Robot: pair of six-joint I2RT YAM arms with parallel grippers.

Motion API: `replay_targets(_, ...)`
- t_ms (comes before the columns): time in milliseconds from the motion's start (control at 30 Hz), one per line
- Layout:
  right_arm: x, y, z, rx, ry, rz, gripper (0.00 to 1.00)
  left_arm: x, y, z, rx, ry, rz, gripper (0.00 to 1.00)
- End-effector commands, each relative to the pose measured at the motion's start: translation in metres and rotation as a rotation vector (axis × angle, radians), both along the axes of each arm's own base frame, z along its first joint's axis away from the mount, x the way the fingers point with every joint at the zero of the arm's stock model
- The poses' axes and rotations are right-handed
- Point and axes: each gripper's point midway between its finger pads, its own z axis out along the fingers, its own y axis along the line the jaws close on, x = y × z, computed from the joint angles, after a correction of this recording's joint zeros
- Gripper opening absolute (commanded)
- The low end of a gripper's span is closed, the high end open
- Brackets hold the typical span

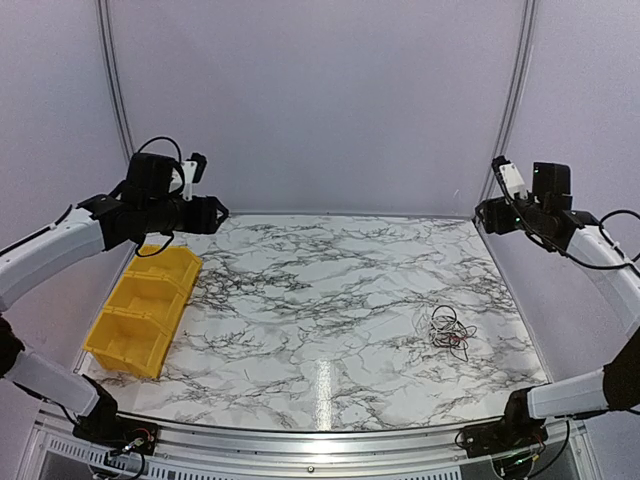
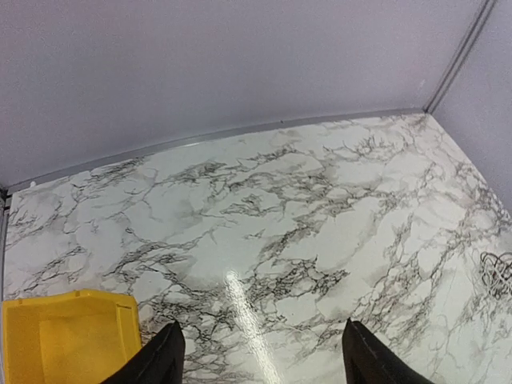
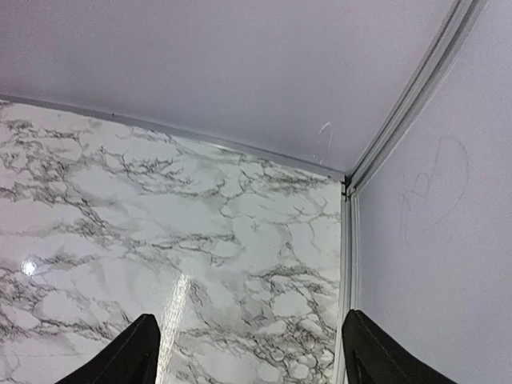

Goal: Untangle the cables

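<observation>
The cables point(image 1: 448, 330) lie in one small tangle of thin black wires with reddish and whitish bits, on the marble table toward the right front. The left wrist view catches only the tangle's edge point(image 2: 498, 274) at the far right. My left gripper point(image 1: 212, 212) hangs raised over the table's back left, open and empty point(image 2: 262, 336), far from the tangle. Raised near the back right corner, my right gripper point(image 1: 487, 214) is open with nothing between its fingers point(image 3: 250, 328). The right wrist view shows no cables.
A yellow bin point(image 1: 145, 310) with several compartments sits along the table's left edge, just below my left gripper point(image 2: 68, 336). Pale walls close off the back and both sides, and a metal corner post point(image 3: 400, 112) stands close to my right gripper.
</observation>
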Motion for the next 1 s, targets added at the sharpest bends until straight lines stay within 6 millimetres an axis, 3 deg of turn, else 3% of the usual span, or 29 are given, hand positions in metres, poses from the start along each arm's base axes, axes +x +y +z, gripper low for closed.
replay_targets(0,-0.017,-0.018,-0.026,-0.035,0.079,-0.035,0.82,-0.013,-0.055,-0.02,-0.011,0.072,-0.037,0.74)
replay_targets(133,-0.034,-0.017,-0.056,-0.1,0.154,0.044,0.93,-0.046,-0.127,-0.052,0.012,0.154,-0.176,0.77)
replay_targets(233,-0.052,-0.008,-0.078,-0.148,0.234,0.157,0.93,-0.078,-0.176,-0.075,0.022,0.219,-0.293,0.78)
replay_targets(433,-0.099,0.016,-0.129,-0.17,0.49,0.431,0.8,-0.12,-0.231,-0.11,0.027,0.331,-0.411,0.8)
replay_targets(567,-0.128,0.026,-0.154,-0.149,0.599,0.541,0.76,-0.134,-0.245,-0.121,0.024,0.371,-0.432,0.83)
replay_targets(700,-0.143,0.033,-0.17,-0.108,0.651,0.596,0.78,-0.14,-0.249,-0.129,0.027,0.395,-0.435,0.89)
replay_targets(967,-0.159,0.034,-0.223,-0.099,0.805,0.65,0.98,-0.145,-0.254,-0.135,0.019,0.428,-0.437,0.94)
